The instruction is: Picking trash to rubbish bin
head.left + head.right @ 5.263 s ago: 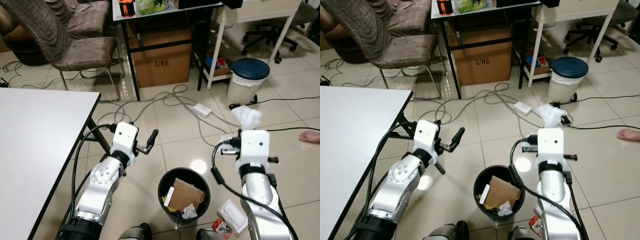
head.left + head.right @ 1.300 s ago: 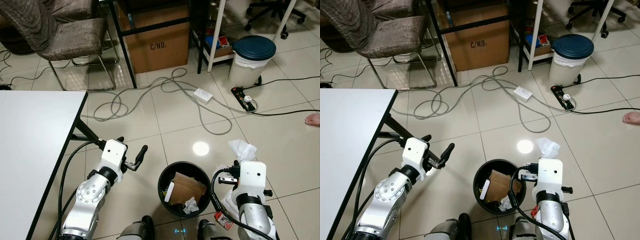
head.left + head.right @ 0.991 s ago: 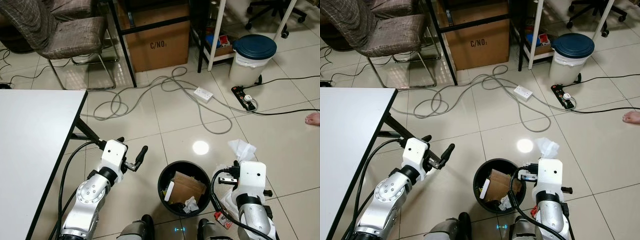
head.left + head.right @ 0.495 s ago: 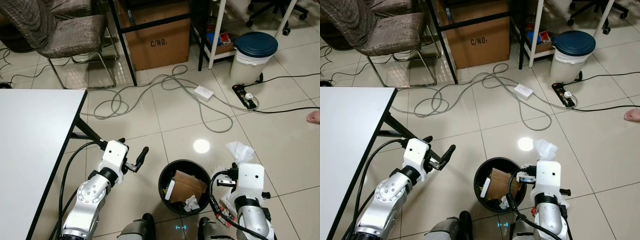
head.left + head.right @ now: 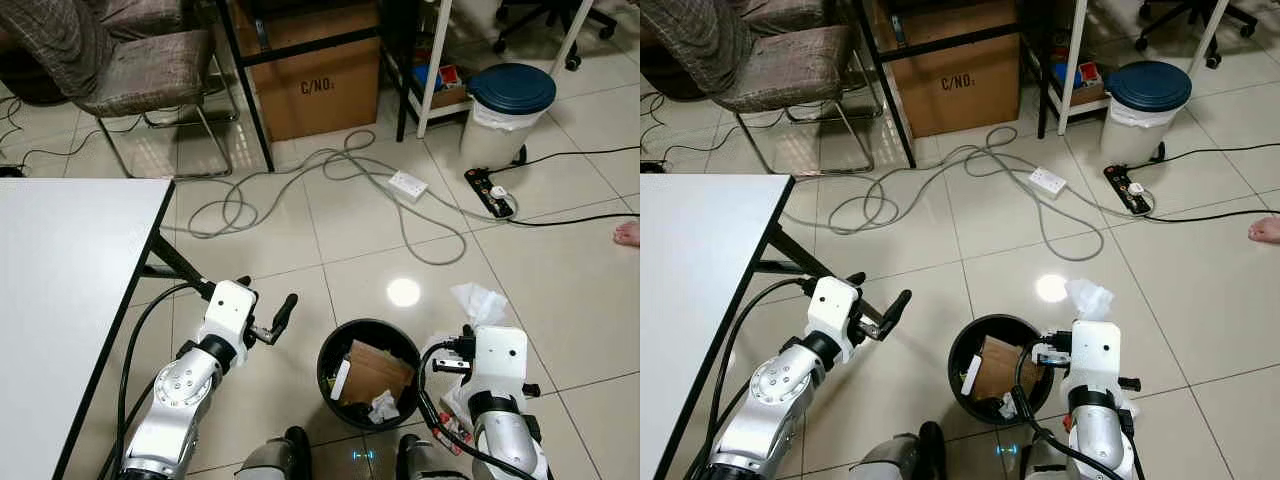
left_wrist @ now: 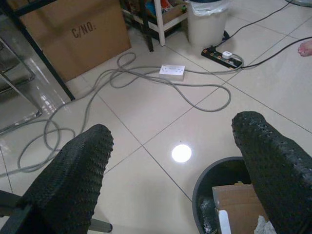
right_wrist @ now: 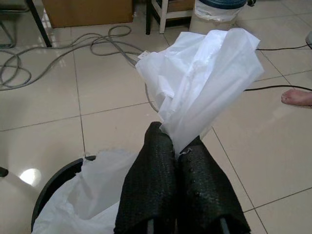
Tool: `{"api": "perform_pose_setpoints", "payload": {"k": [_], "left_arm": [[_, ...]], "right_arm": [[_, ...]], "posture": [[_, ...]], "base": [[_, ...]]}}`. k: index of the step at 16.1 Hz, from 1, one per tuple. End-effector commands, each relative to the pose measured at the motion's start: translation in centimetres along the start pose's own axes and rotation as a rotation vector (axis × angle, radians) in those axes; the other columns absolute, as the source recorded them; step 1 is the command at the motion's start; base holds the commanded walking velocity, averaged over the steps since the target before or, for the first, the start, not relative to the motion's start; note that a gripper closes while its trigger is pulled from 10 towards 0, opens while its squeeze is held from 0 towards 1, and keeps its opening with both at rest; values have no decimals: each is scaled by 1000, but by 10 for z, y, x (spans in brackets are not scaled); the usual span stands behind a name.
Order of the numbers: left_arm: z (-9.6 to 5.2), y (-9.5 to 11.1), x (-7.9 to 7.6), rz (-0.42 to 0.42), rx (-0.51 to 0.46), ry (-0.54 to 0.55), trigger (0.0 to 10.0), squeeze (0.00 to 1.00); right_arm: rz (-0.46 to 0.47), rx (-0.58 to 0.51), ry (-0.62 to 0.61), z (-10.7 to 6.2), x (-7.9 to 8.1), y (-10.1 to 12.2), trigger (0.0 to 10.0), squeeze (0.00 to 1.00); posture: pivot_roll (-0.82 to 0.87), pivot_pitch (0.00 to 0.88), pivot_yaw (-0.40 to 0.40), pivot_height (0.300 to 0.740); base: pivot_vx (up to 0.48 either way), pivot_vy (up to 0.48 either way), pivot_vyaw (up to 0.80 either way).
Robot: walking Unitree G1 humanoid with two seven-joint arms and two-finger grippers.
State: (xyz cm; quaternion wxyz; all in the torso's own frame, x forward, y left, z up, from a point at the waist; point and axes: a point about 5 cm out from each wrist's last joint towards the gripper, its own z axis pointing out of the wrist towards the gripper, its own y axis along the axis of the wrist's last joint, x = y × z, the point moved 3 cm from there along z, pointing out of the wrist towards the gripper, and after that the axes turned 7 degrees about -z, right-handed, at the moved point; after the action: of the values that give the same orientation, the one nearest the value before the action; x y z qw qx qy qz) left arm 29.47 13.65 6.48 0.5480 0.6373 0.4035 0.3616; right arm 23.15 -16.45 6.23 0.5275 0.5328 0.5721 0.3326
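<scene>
**Right wrist view: tissue pinched, bin just beside**

Right wrist view shows my right gripper (image 7: 178, 146) with its two black fingers pressed together on the lower corner of a white tissue (image 7: 204, 80), which stands up crumpled above the fingertips. From the head, the tissue (image 5: 1089, 298) pokes up above that arm's white wrist block, just to the right of the black bin (image 5: 970, 345) on the tiled floor. The bin already holds cardboard (image 5: 997, 365) and some pale scraps.

My left gripper (image 6: 180, 161) is spread wide and holds nothing; it hangs to the left of the bin, and I see the bin's rim (image 6: 214, 168) between its fingers.

I judge the tissue to be very light, soft and floppy, with no stiffness of its own. It will sag and flutter rather than drop straight, and it may cling to my finger pads when I let go. My hold is on a bunched fold, which seems right: a thin single edge could tear or slip out. Since it weighs so little, I think it should be well over the bin's mouth before release, not merely near the rim.

More white trash (image 5: 452, 398) lies on the floor under my right arm, near a small red-marked wrapper (image 5: 440, 432).
</scene>
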Motion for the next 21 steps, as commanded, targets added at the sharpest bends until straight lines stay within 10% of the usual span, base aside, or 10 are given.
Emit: {"api": "perform_pose_setpoints", "payload": {"k": [1, 21], "left_arm": [[-3, -2, 2, 17, 19, -2, 10000, 0], [-3, -1, -4, 52, 8, -46, 10000, 0]], "right_arm": [[-1, -9, 5, -2, 3, 1, 10000, 0], [-2, -20, -1, 0, 6, 1, 10000, 0]], "posture": [[-44, 246, 149, 691], [-36, 240, 158, 569]], "base": [[0, 0, 0], [0, 0, 0]]}}
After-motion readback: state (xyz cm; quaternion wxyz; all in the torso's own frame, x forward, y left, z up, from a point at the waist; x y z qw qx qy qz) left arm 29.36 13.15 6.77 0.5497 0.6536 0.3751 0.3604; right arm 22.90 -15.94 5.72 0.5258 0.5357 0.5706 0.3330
